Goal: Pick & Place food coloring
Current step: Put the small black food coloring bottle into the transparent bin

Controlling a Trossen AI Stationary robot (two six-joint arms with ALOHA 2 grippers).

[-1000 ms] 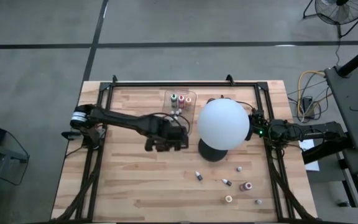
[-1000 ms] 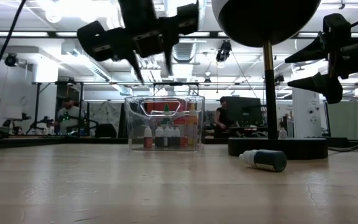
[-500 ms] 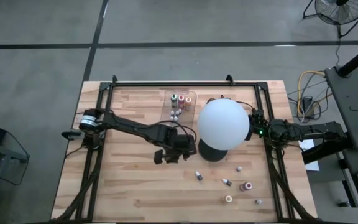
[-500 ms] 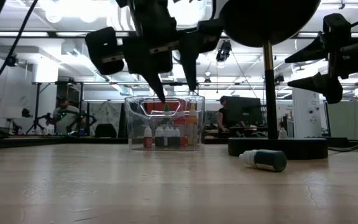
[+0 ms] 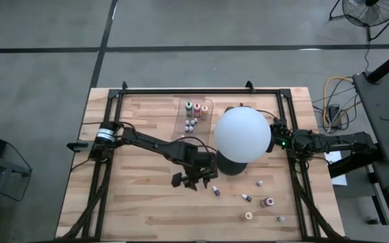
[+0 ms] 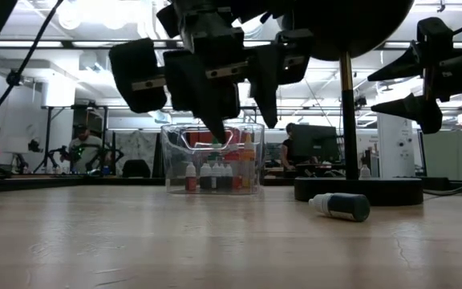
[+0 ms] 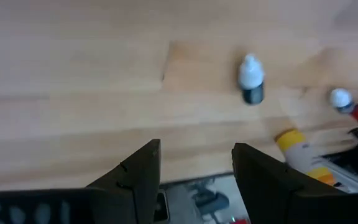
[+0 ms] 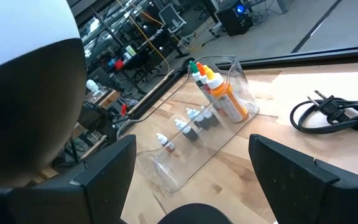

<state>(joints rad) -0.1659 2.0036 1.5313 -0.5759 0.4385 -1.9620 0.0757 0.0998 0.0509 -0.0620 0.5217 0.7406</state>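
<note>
Pale wood lies under my left gripper [image 5: 196, 181] — jaws apart, empty, near a dark food coloring bottle [image 5: 215, 191]. My right gripper [image 8: 190, 180] waits open beside the white globe [image 5: 242, 134].

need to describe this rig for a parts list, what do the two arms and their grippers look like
Both arms are dark, slim and jointed. The left arm carries a silvery band near its base and thin black cables along its links; the left gripper has two flat, black, wedge-shaped fingers. The right arm shows a small green light; the right gripper has broad, dark, matte fingers.
</note>
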